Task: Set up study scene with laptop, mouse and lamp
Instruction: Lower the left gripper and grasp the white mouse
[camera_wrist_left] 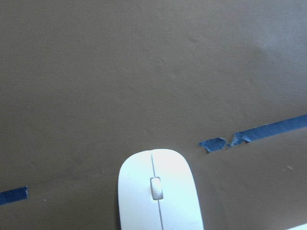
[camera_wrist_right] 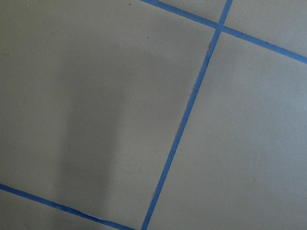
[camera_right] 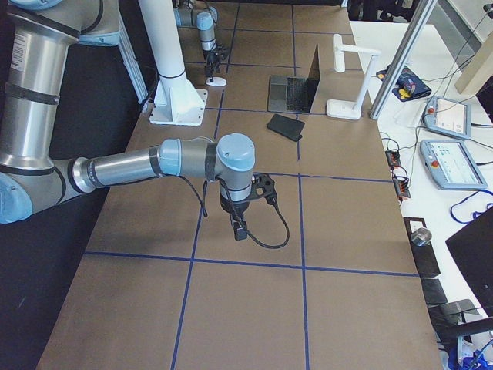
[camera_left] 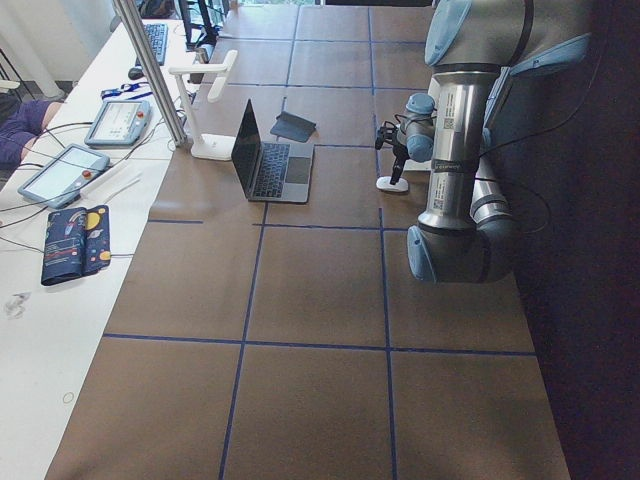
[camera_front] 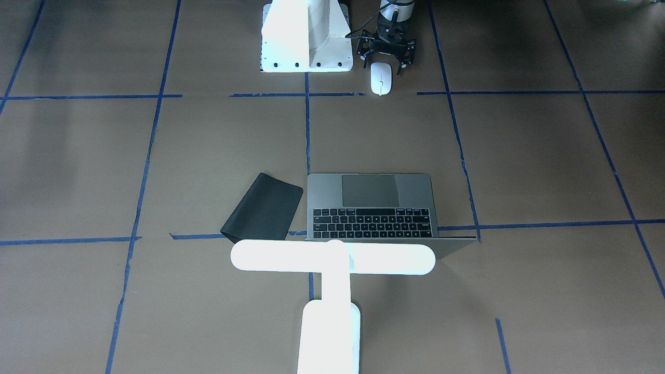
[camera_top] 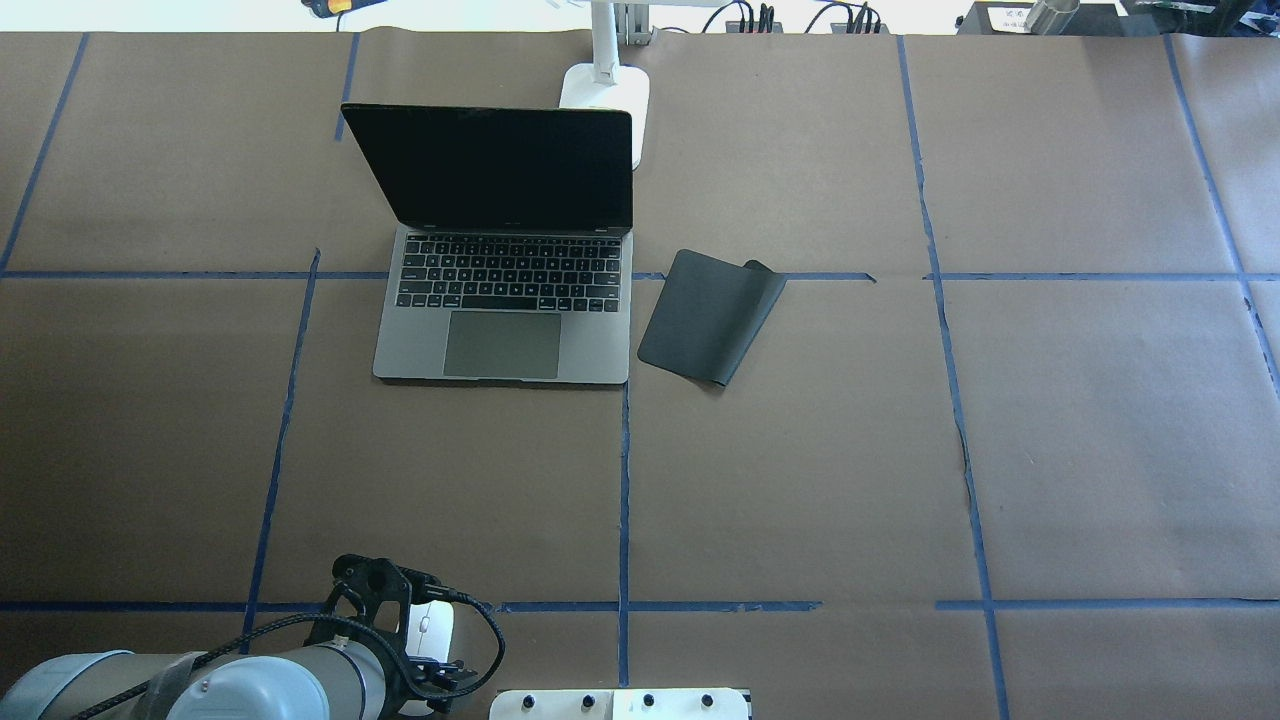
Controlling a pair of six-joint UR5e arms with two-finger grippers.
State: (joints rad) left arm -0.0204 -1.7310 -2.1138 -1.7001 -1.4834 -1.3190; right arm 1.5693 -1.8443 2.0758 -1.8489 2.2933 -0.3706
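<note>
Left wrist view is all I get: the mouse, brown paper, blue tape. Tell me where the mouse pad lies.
Observer: The mouse pad lies beside the open laptop, on its right in the overhead view, far from the mouse.
Operator: Give me the left gripper's state.
Observer: The left gripper is open, jaws spread above the mouse's robot-side end, holding nothing.
Operator: Now the lamp.
Observer: The lamp stands behind the laptop.

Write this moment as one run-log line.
left hand: open over mouse | laptop: lid open | lamp: behind laptop | right hand: open, empty
</note>
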